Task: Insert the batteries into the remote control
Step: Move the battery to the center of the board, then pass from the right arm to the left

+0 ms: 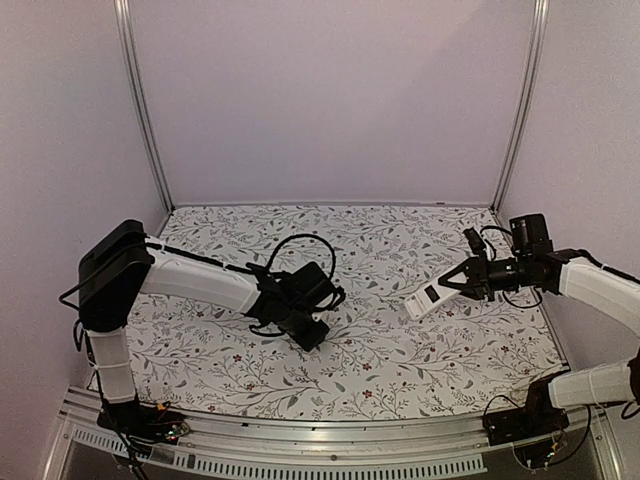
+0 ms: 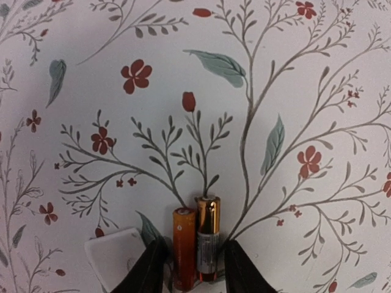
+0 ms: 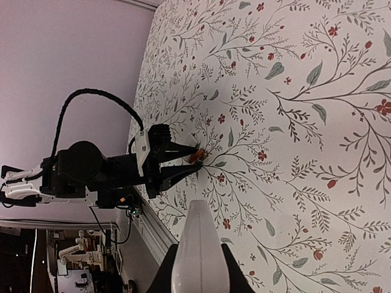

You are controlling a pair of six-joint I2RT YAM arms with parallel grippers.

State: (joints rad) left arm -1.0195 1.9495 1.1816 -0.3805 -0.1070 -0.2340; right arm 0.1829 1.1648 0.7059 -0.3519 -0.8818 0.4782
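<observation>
Two batteries lie side by side on the floral table cover, an orange one (image 2: 184, 247) and a gold-and-grey one (image 2: 208, 235). My left gripper (image 2: 194, 253) is down at the table and open, its fingers (image 2: 239, 268) straddling both batteries with small gaps on either side. From above, the left gripper (image 1: 308, 325) hides them; they show as an orange speck (image 3: 195, 155) in the right wrist view. My right gripper (image 1: 466, 279) is shut on the white remote control (image 1: 428, 296), held above the table's right side. The remote (image 3: 195, 235) fills the gap between the right fingers (image 3: 228, 268).
A small flat white cover plate (image 2: 113, 257) lies just left of the left fingers, touching or nearly touching the left one. The metal frame rail (image 1: 330, 432) runs along the near table edge. Frame posts (image 1: 145, 110) stand at the back corners.
</observation>
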